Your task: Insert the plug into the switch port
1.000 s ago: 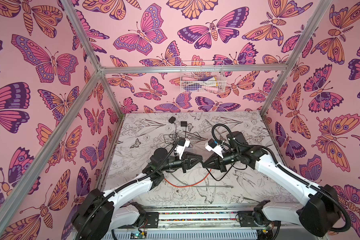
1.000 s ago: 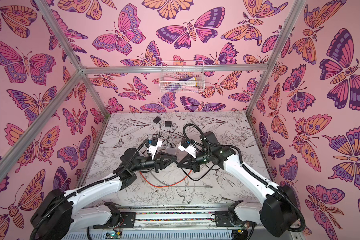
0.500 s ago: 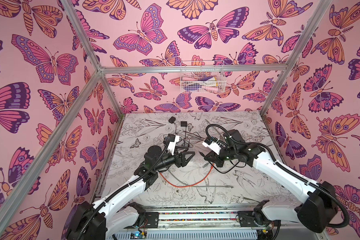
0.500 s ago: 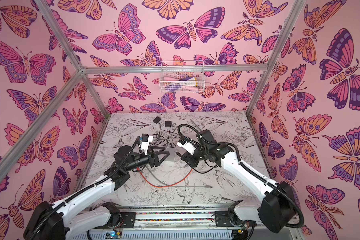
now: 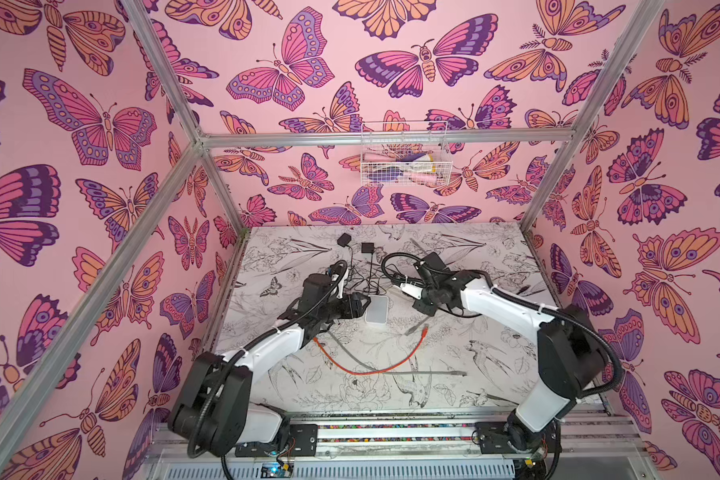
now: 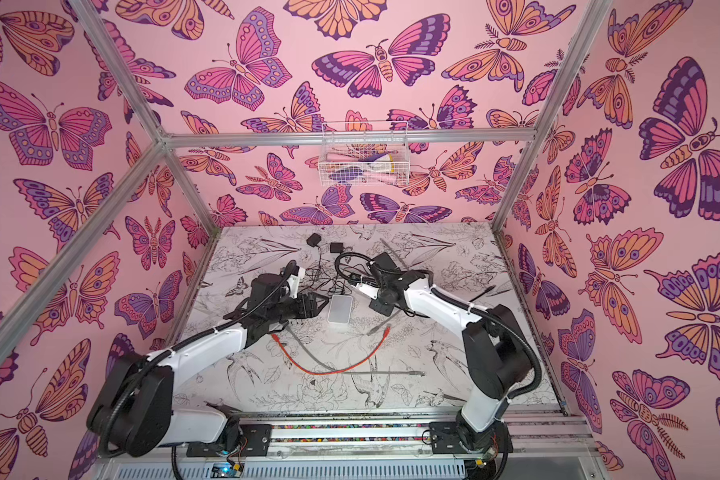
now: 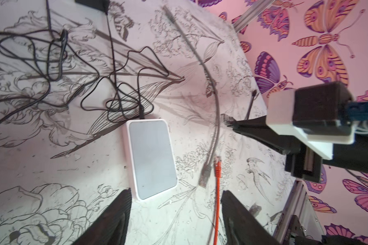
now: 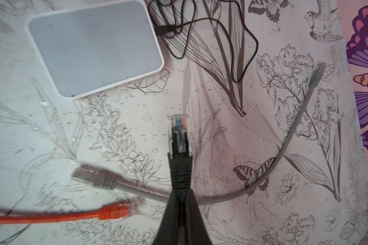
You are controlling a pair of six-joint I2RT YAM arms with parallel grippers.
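Note:
The switch (image 5: 377, 309) (image 6: 340, 309) is a flat white box with a grey top, lying mid-table. My right gripper (image 8: 180, 193) (image 5: 420, 308) is shut on the black boot of the plug (image 8: 178, 131), whose clear tip points out over the mat just right of the switch (image 8: 94, 48). My left gripper (image 7: 174, 193) (image 5: 360, 303) stands open and empty at the left near corner of the switch (image 7: 152, 159). The switch's ports do not show in any view. A thin black cord enters its far end.
A grey cable (image 8: 91, 176) and an orange cable (image 8: 115, 212) (image 5: 366, 372) lie loose near the switch. Tangled black cords (image 5: 362, 278) and two black adapters (image 5: 344, 240) lie behind it. A wire basket (image 5: 404, 158) hangs on the back wall.
The left gripper has opened and drawn back to the left. The right gripper has moved down and toward the back of the table with the plug. The switch now lies uncovered between them.

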